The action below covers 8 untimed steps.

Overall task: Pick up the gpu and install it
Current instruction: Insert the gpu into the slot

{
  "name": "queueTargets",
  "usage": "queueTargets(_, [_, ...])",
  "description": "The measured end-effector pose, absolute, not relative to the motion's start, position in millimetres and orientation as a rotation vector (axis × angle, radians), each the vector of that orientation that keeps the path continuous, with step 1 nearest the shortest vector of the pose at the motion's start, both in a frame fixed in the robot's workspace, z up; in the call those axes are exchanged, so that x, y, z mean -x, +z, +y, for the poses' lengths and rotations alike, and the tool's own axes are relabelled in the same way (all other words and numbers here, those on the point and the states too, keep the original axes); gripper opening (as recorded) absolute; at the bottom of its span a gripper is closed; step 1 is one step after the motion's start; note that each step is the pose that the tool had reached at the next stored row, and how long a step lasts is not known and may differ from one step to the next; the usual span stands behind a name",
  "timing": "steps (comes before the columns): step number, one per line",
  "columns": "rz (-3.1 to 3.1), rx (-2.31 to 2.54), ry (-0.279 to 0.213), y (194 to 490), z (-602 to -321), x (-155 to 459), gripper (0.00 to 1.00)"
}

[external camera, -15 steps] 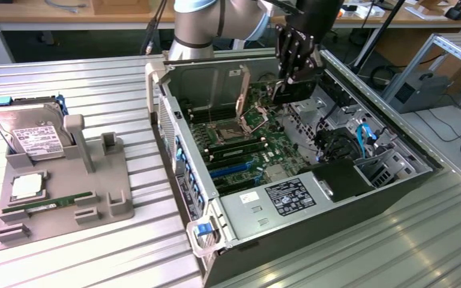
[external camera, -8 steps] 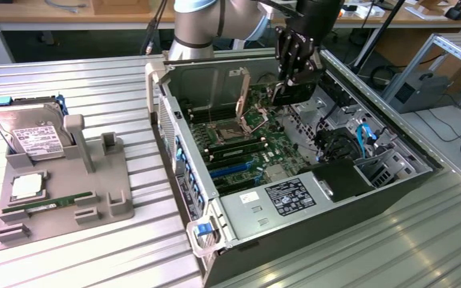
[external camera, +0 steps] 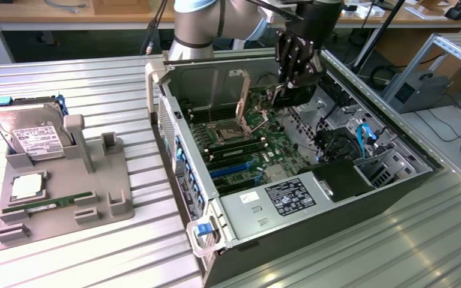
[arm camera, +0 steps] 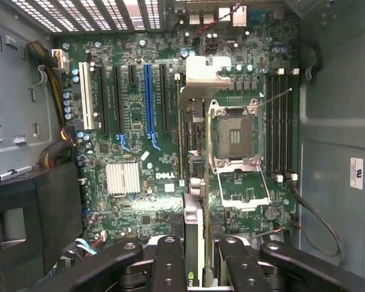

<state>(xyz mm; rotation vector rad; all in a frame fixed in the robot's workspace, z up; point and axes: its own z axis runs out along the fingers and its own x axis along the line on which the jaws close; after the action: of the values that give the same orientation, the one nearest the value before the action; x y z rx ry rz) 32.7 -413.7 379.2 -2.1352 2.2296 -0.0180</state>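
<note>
The gpu [arm camera: 194,228] is a thin card seen edge-on, with a silvery metal edge, standing between the black fingers [arm camera: 169,261]. My gripper [arm camera: 198,267] is shut on it. In the exterior view the gripper [external camera: 296,81] hangs over the far part of the open computer case [external camera: 239,216], with the dark gpu [external camera: 299,96] below its fingers, above the motherboard [external camera: 251,135]. The card is held clear of the board. On the board, away from the card, lie a blue expansion slot [arm camera: 149,100] and black slots [arm camera: 103,100].
The open CPU socket [arm camera: 236,137] with its raised metal frame lies just beside the card. Memory slots [arm camera: 280,125] and loose cables run along the case walls. At the exterior view's left a grey tray [external camera: 114,207] holds a hard drive [external camera: 34,135], a CPU [external camera: 26,187] and a green memory stick [external camera: 50,204].
</note>
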Motion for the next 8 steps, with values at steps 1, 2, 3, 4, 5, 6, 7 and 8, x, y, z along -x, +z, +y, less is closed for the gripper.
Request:
queueTargets(1, [2.230,2.135,-0.018,378.7,-414.2,-32.7,0.27])
queueTargets(2, [2.230,2.135,-0.018,378.3,-414.6,-32.6,0.27])
queueTargets(3, [2.230,2.135,-0.018,377.9,-414.9,-32.6,0.27])
queueTargets(4, [2.229,2.135,-0.018,377.6,-415.2,-32.5,0.27])
queueTargets(5, [2.230,2.135,-0.018,377.4,-415.4,-32.5,0.27])
queueTargets(6, [2.230,2.135,-0.018,377.0,-415.7,-32.4,0.27])
queueTargets(7, [2.230,2.135,-0.018,376.6,-416.1,-32.4,0.27])
queueTargets(8, [2.230,2.135,-0.018,376.3,-416.3,-32.3,0.27])
